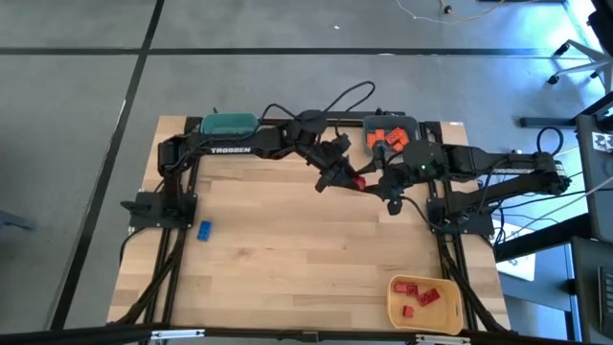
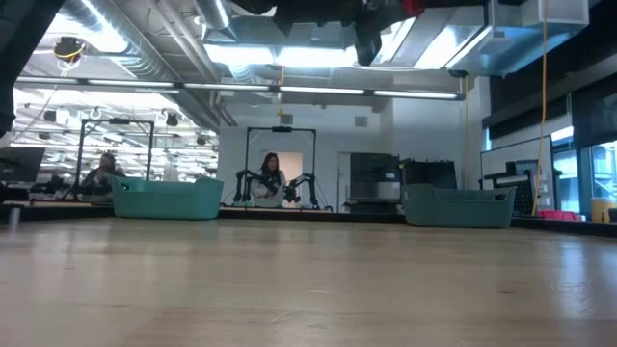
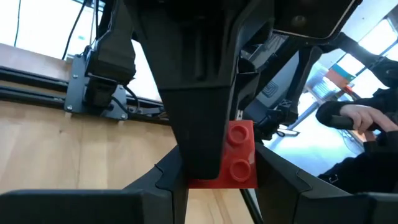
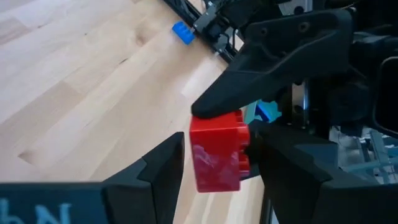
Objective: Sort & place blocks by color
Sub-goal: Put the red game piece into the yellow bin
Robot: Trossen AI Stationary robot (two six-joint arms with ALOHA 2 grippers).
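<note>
A handover is in hand above the far middle of the table point(image 1: 287, 240): the left hand point(image 3: 214, 177) and the right hand point(image 4: 214, 165) meet on one red brick point(image 4: 216, 152), raised well clear of the wood. Both sets of fingers bracket it; which hand truly bears it I cannot tell. Next, I judge, one hand must let go so the other can carry it to the yellow bin point(image 1: 455, 311) with the other reds.

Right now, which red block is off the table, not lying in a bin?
The red block held between the two grippers above the table's middle; the other red blocks lie in the yellow bin.
</note>
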